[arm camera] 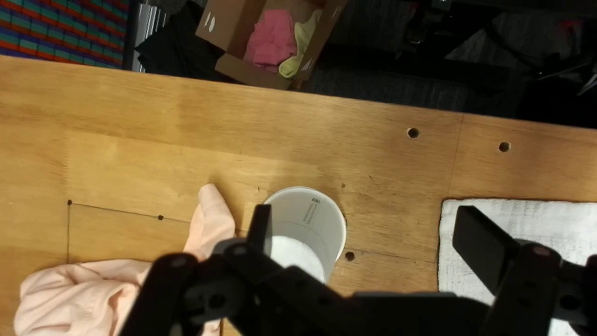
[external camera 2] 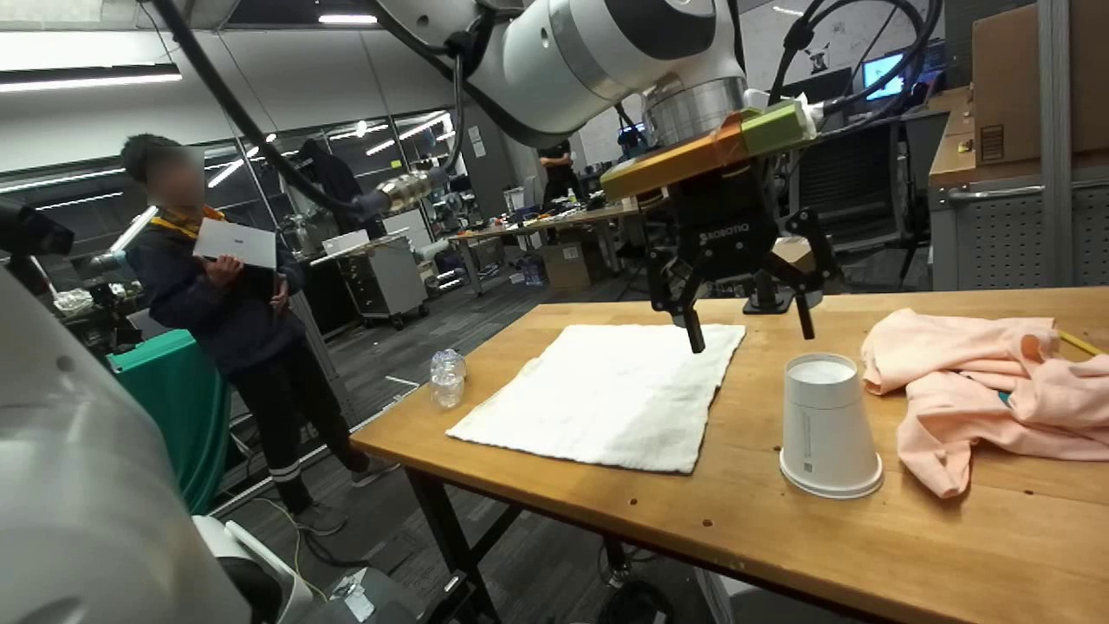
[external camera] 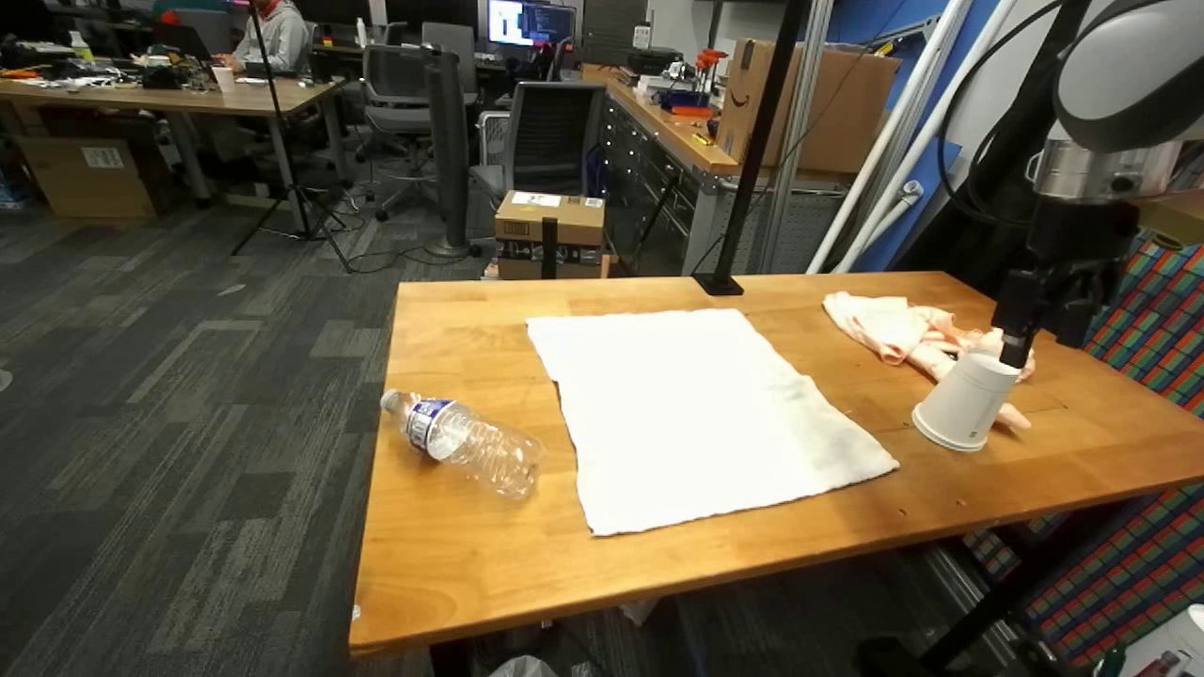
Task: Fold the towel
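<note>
The white towel (external camera: pixel 696 414) lies spread out on the wooden table; it also shows in an exterior view (external camera 2: pixel 598 394). Its edges are slightly uneven. In the wrist view only a corner part of the towel (arm camera: pixel 559 228) shows at the right, partly behind a finger. My gripper (external camera 2: pixel 752 335) is open and empty, above the table beside the towel and near the white upturned cup. In the wrist view the gripper's fingers (arm camera: pixel 368 233) are wide apart, one over the cup's side and one over the towel's edge. Neither appears to hold anything.
A white upturned cup (external camera 2: pixel 827 433) stands on the table (external camera: pixel 489 574) between the towel and a crumpled peach cloth (external camera 2: pixel 962 347). A clear plastic bottle (external camera: pixel 475 447) lies on the towel's far side from the cup. A black pole (external camera: pixel 752 179) stands at a table edge.
</note>
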